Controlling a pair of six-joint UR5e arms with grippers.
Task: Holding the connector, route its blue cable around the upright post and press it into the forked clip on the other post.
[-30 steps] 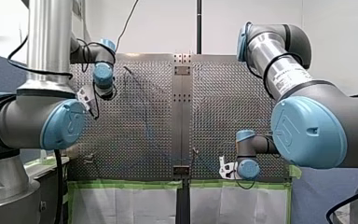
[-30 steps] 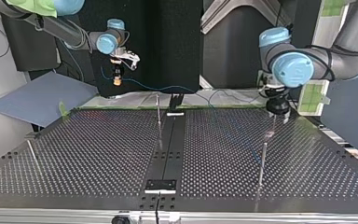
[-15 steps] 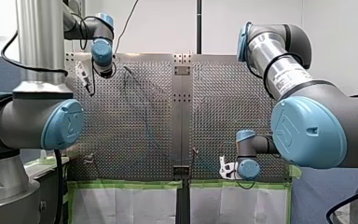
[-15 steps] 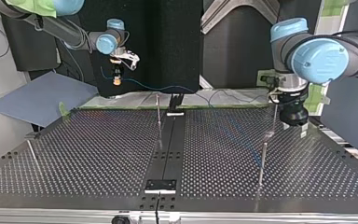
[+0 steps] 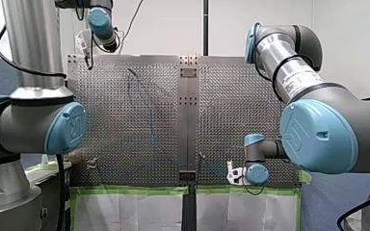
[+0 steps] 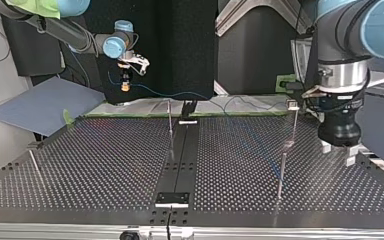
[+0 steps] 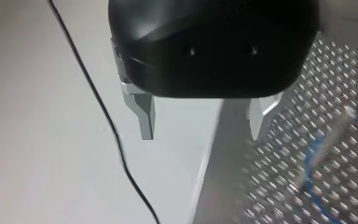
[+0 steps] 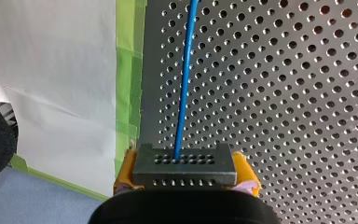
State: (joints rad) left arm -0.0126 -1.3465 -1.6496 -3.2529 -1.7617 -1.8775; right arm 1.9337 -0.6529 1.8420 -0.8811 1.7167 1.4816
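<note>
Blue cable (image 8: 182, 84), grey connector (image 8: 184, 165), perforated silver table (image 8: 284, 93)

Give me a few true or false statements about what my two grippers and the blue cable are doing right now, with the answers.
1. My right gripper is shut on the connector. True.
2. My left gripper grips the blue cable. False: its fingers are open with nothing between them.
3. The blue cable runs from the connector out over the perforated table. True.
4. My right gripper's pads are white. False: they are yellow.
</note>
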